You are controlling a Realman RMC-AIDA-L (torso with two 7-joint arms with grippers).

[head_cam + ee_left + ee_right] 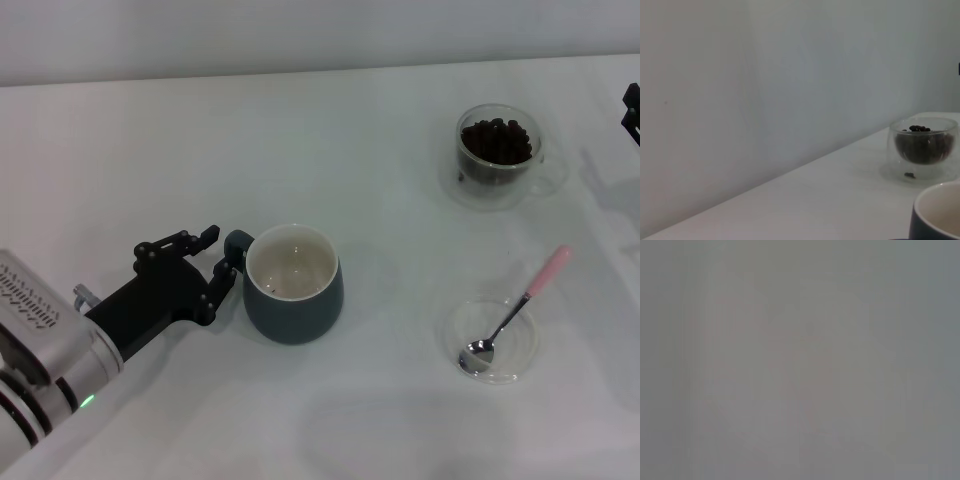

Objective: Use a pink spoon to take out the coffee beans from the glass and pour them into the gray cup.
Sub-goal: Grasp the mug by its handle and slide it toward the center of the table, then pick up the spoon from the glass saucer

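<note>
The left gripper point(222, 255) has its fingers spread about the handle of the gray cup point(293, 284), letting go of it, while the pink spoon point(515, 313) lies untouched in a clear dish point(527, 352) near the bean-filled glass point(498, 155).

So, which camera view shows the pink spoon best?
The head view: the pink spoon lies whole in a clear dish, handle pointing away from the robot. Neither wrist view shows it.

Head view looks down on the table point(400, 420); left wrist view sits low, sharing the glass point(498, 152) and gray cup point(294, 285).
</note>
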